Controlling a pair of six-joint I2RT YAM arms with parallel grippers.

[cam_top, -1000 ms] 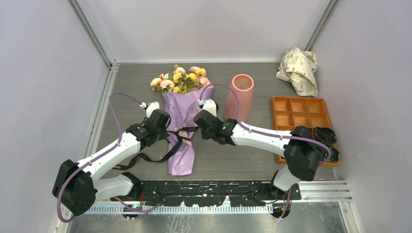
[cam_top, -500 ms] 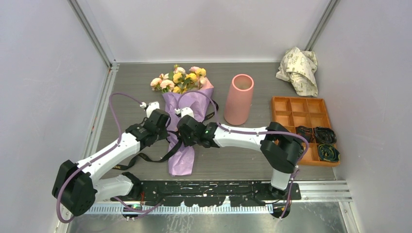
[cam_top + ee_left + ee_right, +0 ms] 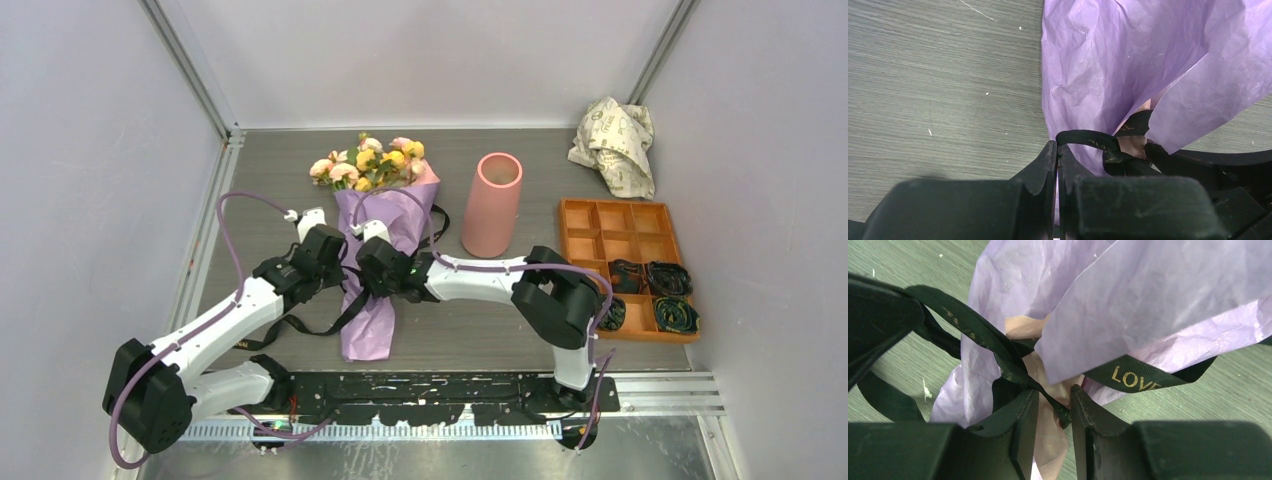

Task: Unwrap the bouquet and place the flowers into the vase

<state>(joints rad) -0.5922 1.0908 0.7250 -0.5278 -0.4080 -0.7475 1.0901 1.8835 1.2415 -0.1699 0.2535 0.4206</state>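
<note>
The left claw (image 3: 1058,150) is clenched on a loop of black ribbon (image 3: 1087,136), pinched right at its tips. The right claw (image 3: 1052,402) stands part-open, the ribbon's knot and peach inner paper (image 3: 1024,326) between its fingers. Both meet at the waist of the bouquet (image 3: 375,250), which lies on the table (image 3: 470,300). Its flowers (image 3: 370,165) lie beyond the claws, and the vase (image 3: 492,205) stands upright, farther off to the right claw's right
</note>
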